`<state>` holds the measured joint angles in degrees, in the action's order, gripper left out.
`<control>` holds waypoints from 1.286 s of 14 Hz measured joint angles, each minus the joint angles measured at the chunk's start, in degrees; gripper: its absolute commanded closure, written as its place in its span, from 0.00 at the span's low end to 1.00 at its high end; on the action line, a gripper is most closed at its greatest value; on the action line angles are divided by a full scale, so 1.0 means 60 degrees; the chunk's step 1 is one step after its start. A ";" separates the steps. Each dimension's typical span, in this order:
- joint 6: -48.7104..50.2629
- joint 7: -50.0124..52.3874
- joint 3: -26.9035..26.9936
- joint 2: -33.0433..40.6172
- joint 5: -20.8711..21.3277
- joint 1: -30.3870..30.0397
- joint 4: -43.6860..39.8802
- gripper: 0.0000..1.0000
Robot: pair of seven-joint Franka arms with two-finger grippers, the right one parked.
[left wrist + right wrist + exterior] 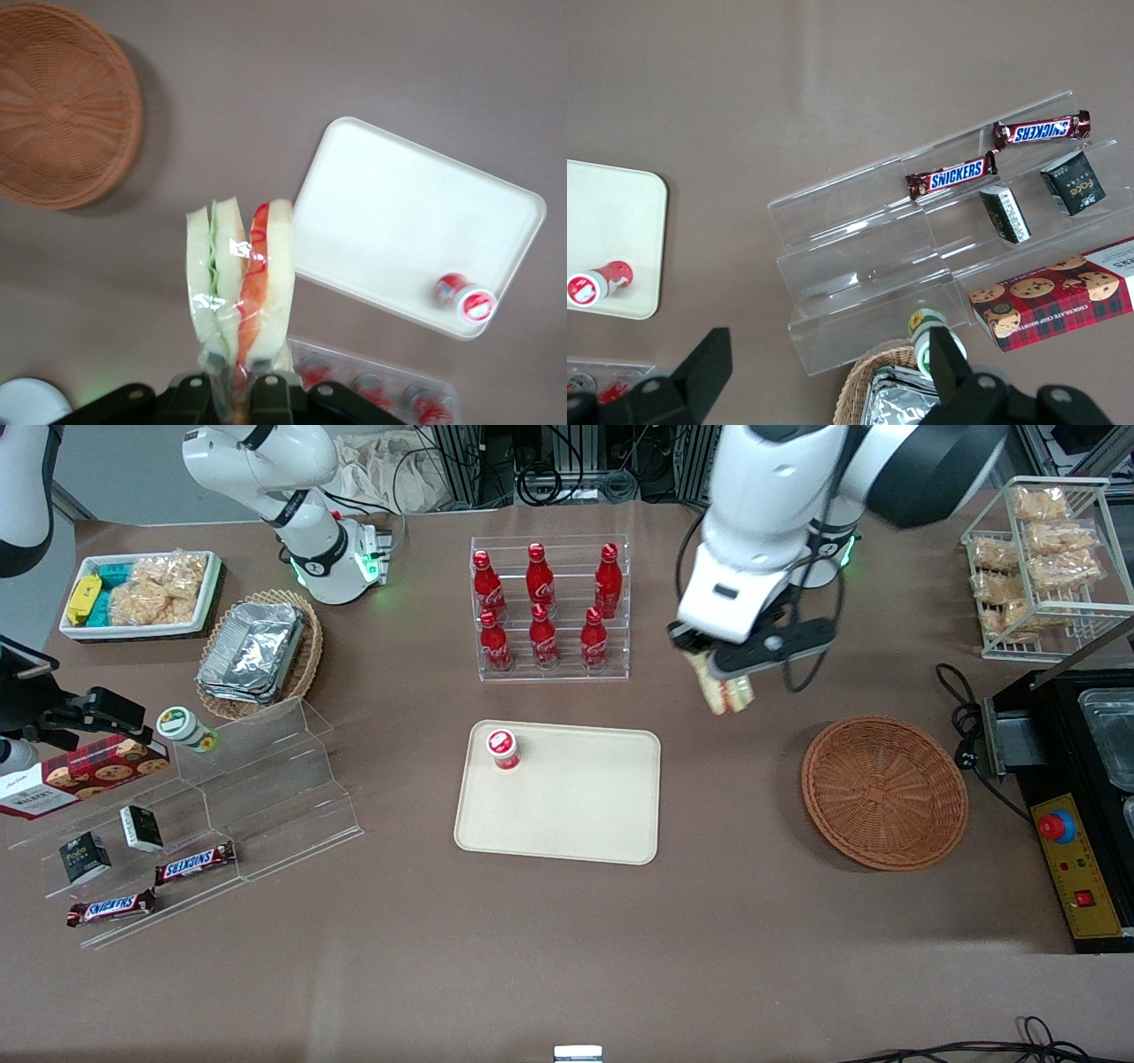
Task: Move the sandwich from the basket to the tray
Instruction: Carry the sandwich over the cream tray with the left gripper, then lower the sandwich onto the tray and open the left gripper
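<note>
Tray (567,815): cream, flat on the table; small red-capped bottle (502,747) lies on the corner nearest the cola bottle rack (549,607). Gripper (728,666): above the table between tray and wicker basket (884,791), clamped on one end of the wrapped sandwich (728,689), which hangs clear of both. Basket empty. Risk: pinch grips only the wrapper end (232,367); slick film could slip mid-carry, or the sandwich could land on the bottle

Pincer (237,390) clamped on wrapped sandwich (239,292), held above table between basket (62,106) and tray (407,221).
</note>
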<state>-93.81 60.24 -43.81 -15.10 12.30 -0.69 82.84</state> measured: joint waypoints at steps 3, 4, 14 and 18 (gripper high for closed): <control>-0.1237 0.1024 -0.0184 -0.1857 0.1198 0.0658 0.0128 1.00; -0.1672 0.1442 -0.0181 -0.2540 0.1698 0.0861 0.0145 1.00; -0.4138 0.2174 0.0981 -0.5607 0.3183 0.1789 -0.0008 0.93; -0.4432 0.2173 0.1285 -0.5812 0.3192 0.2071 -0.0069 0.21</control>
<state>-120.40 73.28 -36.10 -49.98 31.45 11.74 82.42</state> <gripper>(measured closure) 0.811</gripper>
